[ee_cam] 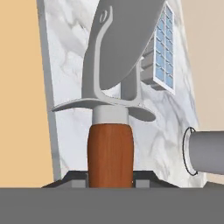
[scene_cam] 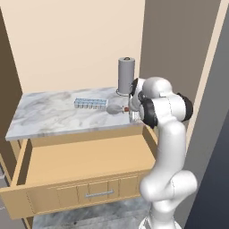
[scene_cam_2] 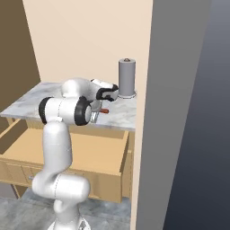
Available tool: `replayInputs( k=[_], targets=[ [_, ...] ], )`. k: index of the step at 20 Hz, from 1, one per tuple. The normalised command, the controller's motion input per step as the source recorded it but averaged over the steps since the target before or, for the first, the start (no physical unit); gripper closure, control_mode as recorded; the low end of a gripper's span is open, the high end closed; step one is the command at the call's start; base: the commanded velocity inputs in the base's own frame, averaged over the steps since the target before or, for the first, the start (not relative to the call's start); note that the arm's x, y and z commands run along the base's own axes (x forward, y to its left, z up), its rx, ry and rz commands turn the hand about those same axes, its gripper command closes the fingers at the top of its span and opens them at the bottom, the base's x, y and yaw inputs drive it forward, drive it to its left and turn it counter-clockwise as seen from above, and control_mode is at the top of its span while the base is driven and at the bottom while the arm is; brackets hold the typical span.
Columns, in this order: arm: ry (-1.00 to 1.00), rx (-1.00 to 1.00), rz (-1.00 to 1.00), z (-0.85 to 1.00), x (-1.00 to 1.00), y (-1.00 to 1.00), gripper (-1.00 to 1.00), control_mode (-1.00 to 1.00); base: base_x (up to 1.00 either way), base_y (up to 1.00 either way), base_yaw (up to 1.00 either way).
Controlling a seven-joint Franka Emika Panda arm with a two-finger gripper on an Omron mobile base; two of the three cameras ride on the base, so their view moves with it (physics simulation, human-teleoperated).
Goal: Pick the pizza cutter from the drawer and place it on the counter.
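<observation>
Reddish-brown wood is showing between the finger tips: the gripper (ee_cam: 110, 180) is clamping the pizza cutter (ee_cam: 114, 87) by its handle, holding the grey wheel over the marble counter (scene_cam: 49, 112), near the ice tray (scene_cam: 91, 103) and grey canister (scene_cam: 126, 76). The drawer (scene_cam: 80, 159) is standing open below.

arm (scene_cam: 170, 147): glossy white rounded links, fat tube segments
joints (scene_cam: 147, 112): dark, near-black rings between links
wrist by the grey canister (scene_cam_2: 126, 76): white shell with black band
finger tips (ee_cam: 74, 179): small, dark grey, blocky
</observation>
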Motion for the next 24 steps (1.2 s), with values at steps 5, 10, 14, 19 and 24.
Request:
replayInputs(
  k=[5,10,14,19,24],
  targets=[
    [0.08,-0.11,-0.09,-0.08,0.61,-0.18,1.0,-1.0,0.0,0.0,0.0],
    [0.01,-0.06,-0.02,-0.41,-0.07,-0.26,-1.0,-1.0,0.0,0.0,0.0],
    [-0.07,0.0,0.0,-0.09,-0.28,-0.24,-1.0,-1.0,0.0,0.0,0.0],
    [-0.23,0.07,0.0,0.22,-0.2,-0.19,-1.0,-1.0,0.0,0.0,0.0],
    [-0.48,0.14,0.1,0.93,-0.41,-0.11,-1.0,-1.0,0.0,0.0,0.0]
  ],
)
